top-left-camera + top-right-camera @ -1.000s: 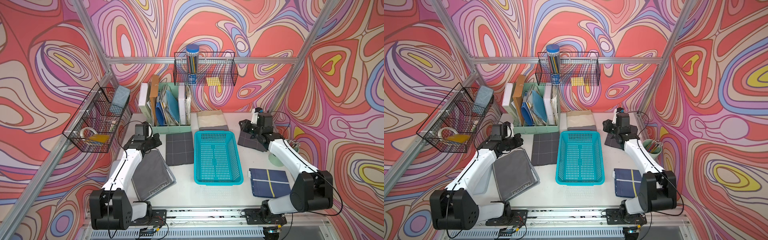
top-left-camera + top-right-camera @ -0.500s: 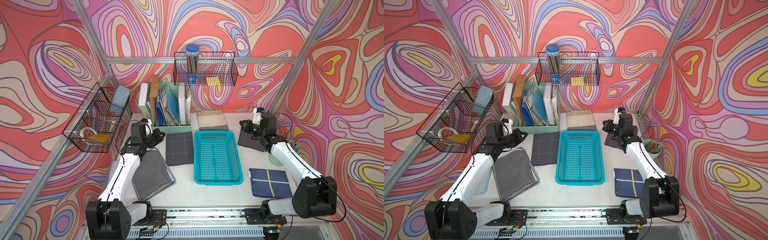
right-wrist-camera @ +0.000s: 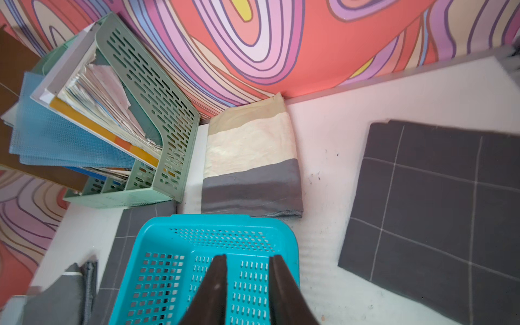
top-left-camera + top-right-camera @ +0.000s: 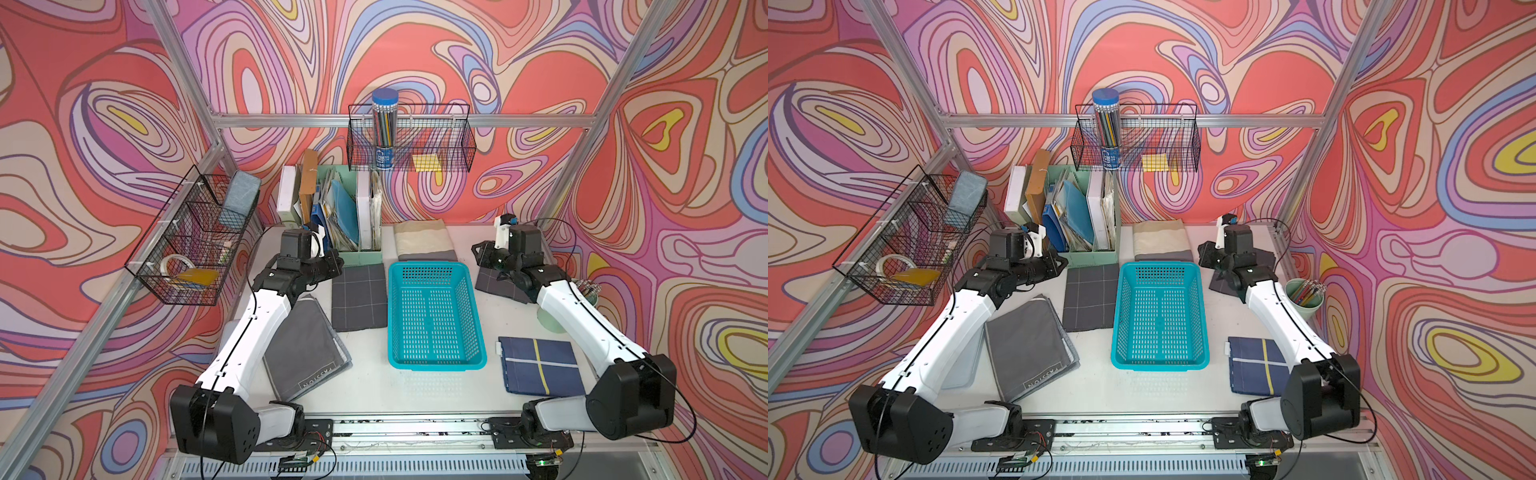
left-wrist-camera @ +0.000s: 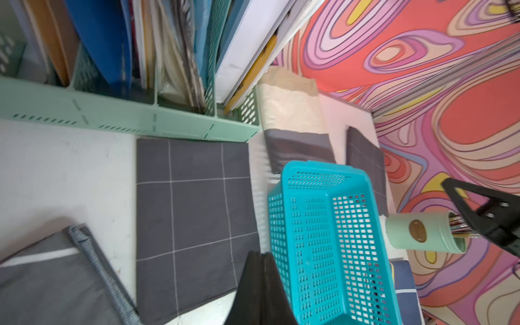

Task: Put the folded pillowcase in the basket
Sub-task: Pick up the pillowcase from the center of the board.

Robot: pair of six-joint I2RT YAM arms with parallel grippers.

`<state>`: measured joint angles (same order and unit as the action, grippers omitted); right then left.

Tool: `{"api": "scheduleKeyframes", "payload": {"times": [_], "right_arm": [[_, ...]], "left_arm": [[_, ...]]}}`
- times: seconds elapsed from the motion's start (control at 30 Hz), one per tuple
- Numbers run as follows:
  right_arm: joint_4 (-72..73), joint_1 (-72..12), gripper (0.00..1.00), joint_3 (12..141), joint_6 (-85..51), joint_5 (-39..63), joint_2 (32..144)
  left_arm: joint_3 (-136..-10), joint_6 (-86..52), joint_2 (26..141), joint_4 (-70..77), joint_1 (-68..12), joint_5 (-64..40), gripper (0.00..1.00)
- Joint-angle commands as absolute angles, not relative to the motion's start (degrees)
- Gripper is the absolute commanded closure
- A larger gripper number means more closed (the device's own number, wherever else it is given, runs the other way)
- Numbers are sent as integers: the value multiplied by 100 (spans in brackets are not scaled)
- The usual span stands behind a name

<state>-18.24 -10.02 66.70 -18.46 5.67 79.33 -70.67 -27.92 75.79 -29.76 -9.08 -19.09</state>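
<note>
a lab cell: aluminium frame (image 4: 332, 120), printed walls (image 4: 457, 50).

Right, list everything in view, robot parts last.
basket: 1, turquoise, centre
grid cloths: 2, dark grey, either side of basket
striped cloth: 1, cream and grey, behind basket
cloth stack: 1, grey, front left
navy cloth: 1, yellow-striped, front right
file organiser: 1, mint, back left
wire baskets: 2, black, back and left walls
pencil tube: 1, blue-capped, back wire basket
sticky notes: 1, yellow, same basket
pencil cup: 1, mint, right edge
left gripper: 1, black, shut, back left
right gripper: 1, black, open, back right
</note>
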Motion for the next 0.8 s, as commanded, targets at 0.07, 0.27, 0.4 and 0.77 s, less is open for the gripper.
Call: {"api": "scheduleKeyframes", "payload": {"times": [0.07, 0.27, 0.4, 0.77], "right_arm": [[-2133, -993, 67, 6881, -1670, 158, 7823], [-2109, -995, 65, 6753, -1644, 237, 7834], [-2186, -1001, 61, 6775, -1591, 361, 7908], [-2136, -995, 56, 6725, -1551, 412, 7909]], "left_arm": [[-8504, -2165, 8951, -4630, -923, -2311, 75], [-9113, -2160, 9883, -5287, -921, -2375, 62], [-8975, -1879, 10135, -5588, -834, -2784, 54], [-9277, -1314, 11276, -6215, -571, -734, 49]]}}
